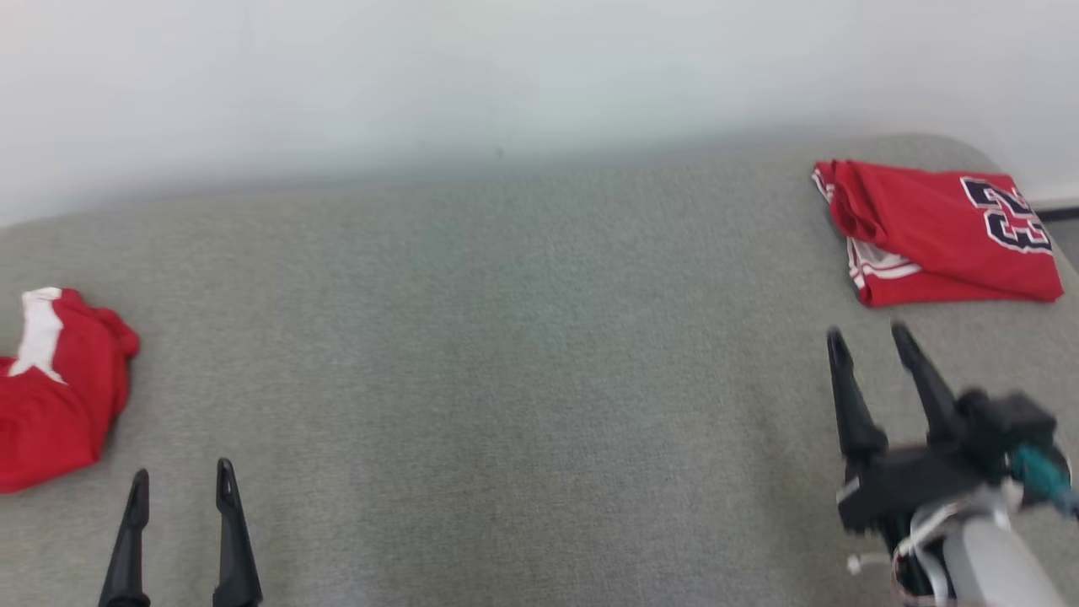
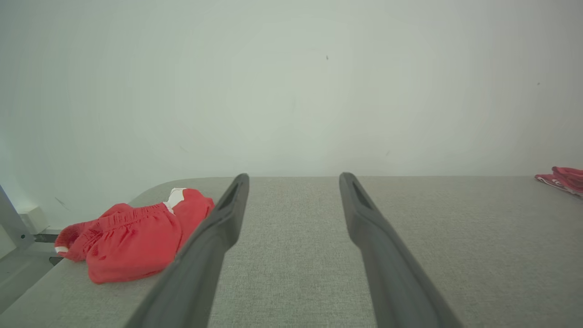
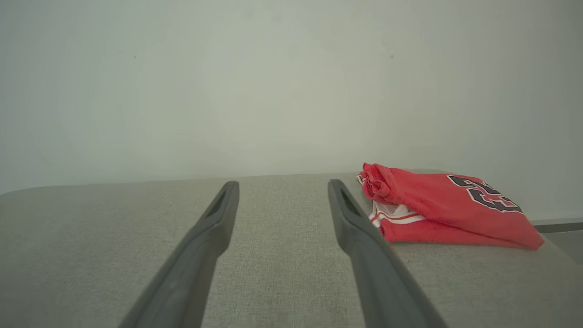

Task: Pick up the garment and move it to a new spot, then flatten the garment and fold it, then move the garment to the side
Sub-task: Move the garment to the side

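Head view: the left gripper (image 1: 181, 470) sat at bottom left, jaws apart, holding nothing. The right gripper (image 1: 868, 332) at the right was blurred, jaws apart and empty, with its tips just below the folded jersey (image 1: 936, 236) in the upper right. The crumpled shorts (image 1: 59, 396) lay at the left edge of the grey surface (image 1: 506, 337), up-left of the left gripper. The shorts were probably the garment to pick, though that's a guess.

Left wrist view: 2 fingers were spread wide, with the shorts (image 2: 132, 241) at lower left beside them, untouched. To do it well, swing left, drop onto the bunched waistband, pinch 1 thick fold and lift clear before carrying to centre.

Right wrist view: the fingers were released, with the jersey (image 3: 446, 205) at right, apart from them. Keep that arm off it so the fold holds.
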Available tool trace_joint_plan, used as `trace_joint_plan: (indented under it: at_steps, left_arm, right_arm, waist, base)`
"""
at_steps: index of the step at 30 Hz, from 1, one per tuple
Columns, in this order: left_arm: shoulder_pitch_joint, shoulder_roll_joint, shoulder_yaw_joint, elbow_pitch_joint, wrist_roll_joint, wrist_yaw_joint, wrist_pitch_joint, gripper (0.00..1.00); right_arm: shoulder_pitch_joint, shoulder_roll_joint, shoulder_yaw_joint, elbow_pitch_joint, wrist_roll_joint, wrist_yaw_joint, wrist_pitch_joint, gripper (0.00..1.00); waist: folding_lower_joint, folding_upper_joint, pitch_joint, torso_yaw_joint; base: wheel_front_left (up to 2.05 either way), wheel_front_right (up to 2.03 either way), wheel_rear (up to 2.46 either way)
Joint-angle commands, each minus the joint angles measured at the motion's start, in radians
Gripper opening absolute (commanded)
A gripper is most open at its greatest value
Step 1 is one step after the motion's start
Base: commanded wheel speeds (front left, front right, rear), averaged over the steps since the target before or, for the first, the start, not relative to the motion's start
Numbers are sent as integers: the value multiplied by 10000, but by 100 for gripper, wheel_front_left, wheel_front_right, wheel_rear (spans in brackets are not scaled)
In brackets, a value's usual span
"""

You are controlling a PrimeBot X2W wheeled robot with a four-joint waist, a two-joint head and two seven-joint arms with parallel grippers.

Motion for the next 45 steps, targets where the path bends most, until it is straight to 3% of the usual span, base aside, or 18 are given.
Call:
trace_joint_plan:
  at_steps: [1,9,18,31,45]
  left_arm:
    - [218,-49,24,56,-109,-17,-28,100]
    - [597,-114,106,309,-113,-106,-29,100]
    - [579,-161,1,771,-59,-277,-29,100]
    - [235,304,-367,1258,218,-635,-30,100]
    - [201,416,-623,1428,287,-516,67,100]
  right_arm:
    - [534,193,-217,-293,-58,-27,72,100]
    - [2609,1038,-867,-1456,-632,-27,266,100]
    - [3679,1561,-1249,-2511,-996,-27,250,100]
    - [4216,1813,-1280,-2721,-1197,-27,244,100]
    - [4253,1850,-1387,-2604,-1190,-27,219,100]
  waist:
    - [2,1,-433,357]
    - [2,1,-820,600]
    - [2,1,-1006,918]
    - [2,1,-1182,1118]
    - [2,1,-1235,987]
  base:
    - [0,0,0]
    - [0,0,0]
    - [0,0,0]
    - [0,0,0]
    - [0,0,0]
